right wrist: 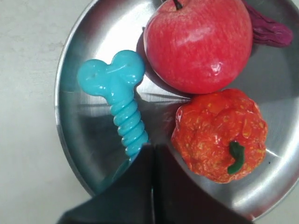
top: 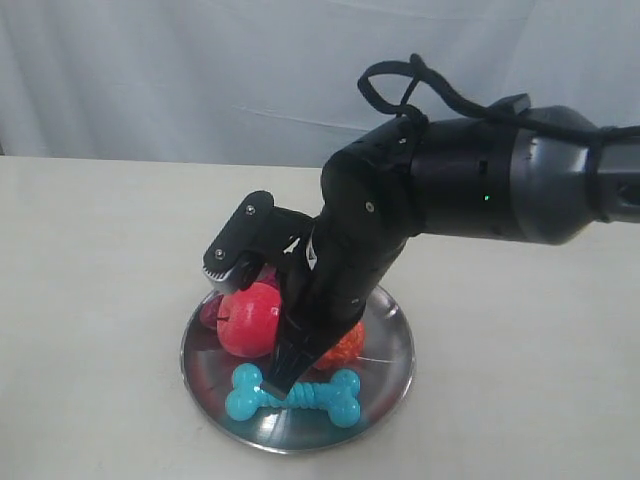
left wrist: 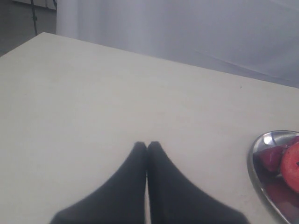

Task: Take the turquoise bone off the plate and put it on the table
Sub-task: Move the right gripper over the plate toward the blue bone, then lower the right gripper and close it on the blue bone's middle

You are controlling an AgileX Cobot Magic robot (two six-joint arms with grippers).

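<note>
Turquoise bone lies on the plate, near its rim, beside a red apple. The right arm holds its jaws pressed together at the bone's ribbed middle. The left arm has jaws closed too, over bare tabletop beside the plate.

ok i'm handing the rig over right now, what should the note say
Left gripper: shut, empty, over the bare table, clear of the plate.
Right gripper: fingers together, tips down at the ribbed middle of the turquoise bone, not closed around it.
The bone lies on the plate beside the red apple.
Done: approach only.
Left to do: open, grip the bone, lift it off, set it on the table.
</note>
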